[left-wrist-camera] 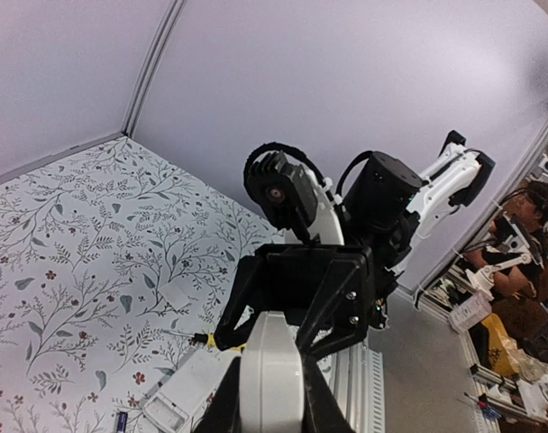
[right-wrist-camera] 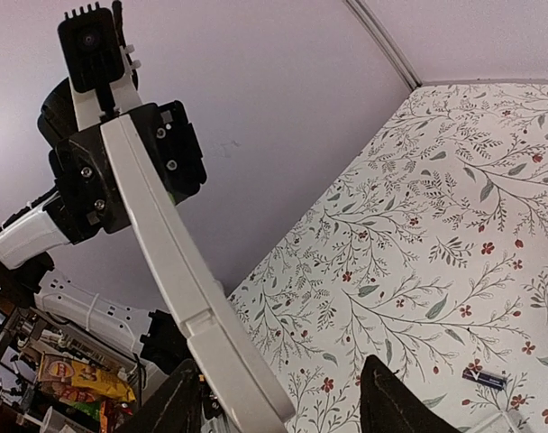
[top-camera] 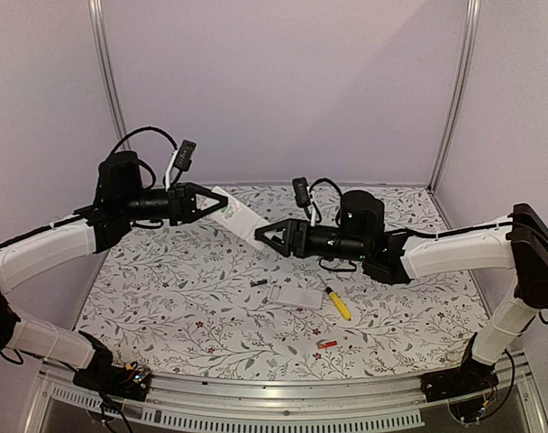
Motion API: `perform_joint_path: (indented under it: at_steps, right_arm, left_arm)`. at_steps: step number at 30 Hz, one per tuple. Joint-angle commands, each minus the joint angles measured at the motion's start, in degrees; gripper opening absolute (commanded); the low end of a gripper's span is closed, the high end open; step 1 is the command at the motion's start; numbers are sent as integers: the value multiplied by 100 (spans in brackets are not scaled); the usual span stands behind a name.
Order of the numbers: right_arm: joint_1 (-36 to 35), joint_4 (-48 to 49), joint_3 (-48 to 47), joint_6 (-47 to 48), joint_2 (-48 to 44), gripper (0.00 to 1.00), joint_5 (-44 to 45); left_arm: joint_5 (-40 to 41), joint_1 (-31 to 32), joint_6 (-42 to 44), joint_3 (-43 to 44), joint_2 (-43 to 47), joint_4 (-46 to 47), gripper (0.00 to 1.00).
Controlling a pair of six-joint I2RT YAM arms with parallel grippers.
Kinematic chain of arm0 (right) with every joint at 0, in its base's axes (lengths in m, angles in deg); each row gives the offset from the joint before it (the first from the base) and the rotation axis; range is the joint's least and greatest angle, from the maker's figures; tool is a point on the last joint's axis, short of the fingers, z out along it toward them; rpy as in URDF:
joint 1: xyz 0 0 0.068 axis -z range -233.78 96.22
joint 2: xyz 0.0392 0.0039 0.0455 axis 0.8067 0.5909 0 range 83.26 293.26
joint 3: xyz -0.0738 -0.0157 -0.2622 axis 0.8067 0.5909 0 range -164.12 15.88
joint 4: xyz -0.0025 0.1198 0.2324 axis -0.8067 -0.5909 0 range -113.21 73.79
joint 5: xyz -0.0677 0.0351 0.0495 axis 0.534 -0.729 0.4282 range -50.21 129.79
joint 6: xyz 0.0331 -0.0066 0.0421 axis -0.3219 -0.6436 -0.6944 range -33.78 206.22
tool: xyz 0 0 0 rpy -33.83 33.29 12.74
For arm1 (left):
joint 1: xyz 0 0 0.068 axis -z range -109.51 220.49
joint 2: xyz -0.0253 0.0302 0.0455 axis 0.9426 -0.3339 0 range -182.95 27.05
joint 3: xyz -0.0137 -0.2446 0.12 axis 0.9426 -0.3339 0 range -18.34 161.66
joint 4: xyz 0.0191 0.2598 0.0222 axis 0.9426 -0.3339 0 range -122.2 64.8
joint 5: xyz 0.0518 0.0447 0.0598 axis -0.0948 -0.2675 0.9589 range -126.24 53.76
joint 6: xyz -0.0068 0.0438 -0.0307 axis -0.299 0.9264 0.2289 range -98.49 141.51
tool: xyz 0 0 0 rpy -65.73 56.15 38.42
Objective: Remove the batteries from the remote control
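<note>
Remote control (top-camera: 239, 217) of white plastic clamped in left hand (top-camera: 213, 204) near far edge of counter (top-camera: 166, 298); right hand (top-camera: 263, 236) spread apart.

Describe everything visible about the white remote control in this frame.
The remote control is a long, slim, white plastic-looking bar with a notch partway along one edge. It hangs tilted above the table. The left hand clamps one end; the other end sits between the open fingers of the right hand.
</note>
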Motion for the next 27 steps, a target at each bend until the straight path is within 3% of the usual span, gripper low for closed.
perform_joint_path:
  at_steps: [1,7,15,27]
  right_arm:
    - [23,-45,-166,96,128,59,-84]
    - [23,-103,-278,104,174,57,-43]
    - [22,-376,-259,-48,305,37,186]
    - [242,-511,220,-397,42,19,530]
  left_arm:
    - [-99,31,4,82,-82,45,0]
    - [-119,35,4,93,-103,32,0]
    - [-110,28,17,92,-95,15,0]
    - [-118,22,32,100,-98,7,0]
